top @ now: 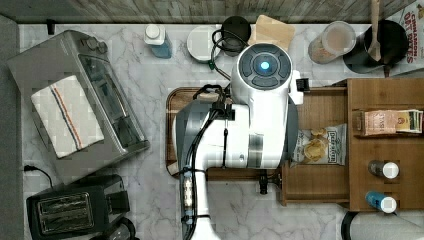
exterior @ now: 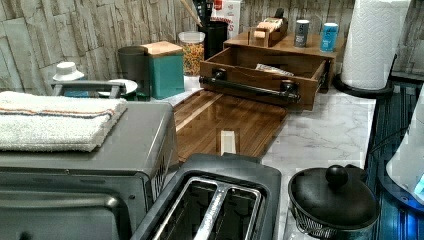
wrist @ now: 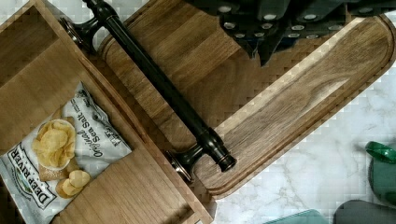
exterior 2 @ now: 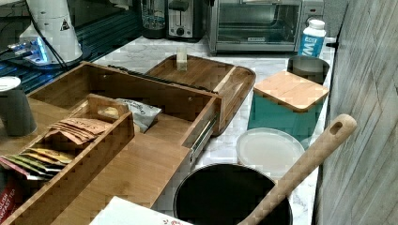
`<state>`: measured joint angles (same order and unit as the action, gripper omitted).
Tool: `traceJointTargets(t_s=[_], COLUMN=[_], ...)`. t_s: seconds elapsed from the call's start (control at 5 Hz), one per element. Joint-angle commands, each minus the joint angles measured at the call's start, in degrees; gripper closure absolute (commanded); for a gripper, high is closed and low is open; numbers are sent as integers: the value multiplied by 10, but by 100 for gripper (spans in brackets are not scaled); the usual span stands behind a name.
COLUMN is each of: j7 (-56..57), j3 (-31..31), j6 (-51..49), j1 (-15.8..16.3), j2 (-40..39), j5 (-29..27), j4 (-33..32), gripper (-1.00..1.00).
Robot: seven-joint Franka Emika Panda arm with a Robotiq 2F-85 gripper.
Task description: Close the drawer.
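Note:
The drawer (top: 320,107) stands pulled out of the wooden cabinet (top: 385,100), over the edge of the dark tray (top: 182,100). Its black bar handle (wrist: 159,88) runs across the front wall (exterior: 250,80). A bag of chips (wrist: 60,154) lies on the drawer floor (exterior 2: 169,126). In the wrist view the gripper (wrist: 264,44) hangs above the tray (wrist: 299,93), a short way off the handle and not touching it. In the top view the white arm (top: 250,125) covers the drawer front and much of the tray.
A toaster oven (top: 75,105) with a towel and a black toaster (top: 75,207) sit on the top view's left. A teal box (exterior 2: 286,105), a black utensil pot (exterior 2: 230,197) and a paper towel roll (exterior: 372,42) ring the cabinet. A small white block (exterior: 227,141) stands on the tray.

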<state>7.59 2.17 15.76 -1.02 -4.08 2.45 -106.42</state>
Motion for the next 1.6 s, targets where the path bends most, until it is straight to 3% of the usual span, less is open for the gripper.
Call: traceJointTargets(t_s=[0.2, 0.6, 0.8, 1.0, 1.2, 1.4, 1.6], j7=[0, 170, 243, 212, 205, 216, 185], j3=[1, -21, -37, -74, -60, -69, -64], j6=[0, 94, 113, 153, 178, 206, 245], j1=[0, 12, 32, 33, 51, 32, 31], j2=[0, 46, 43, 29, 15, 3, -20], j5=[6, -6, 13, 77, 87, 79, 115], j4=[-6, -102, -128, -166, -188, -212, -226], gripper=[100, 100, 100, 100, 100, 100, 100])
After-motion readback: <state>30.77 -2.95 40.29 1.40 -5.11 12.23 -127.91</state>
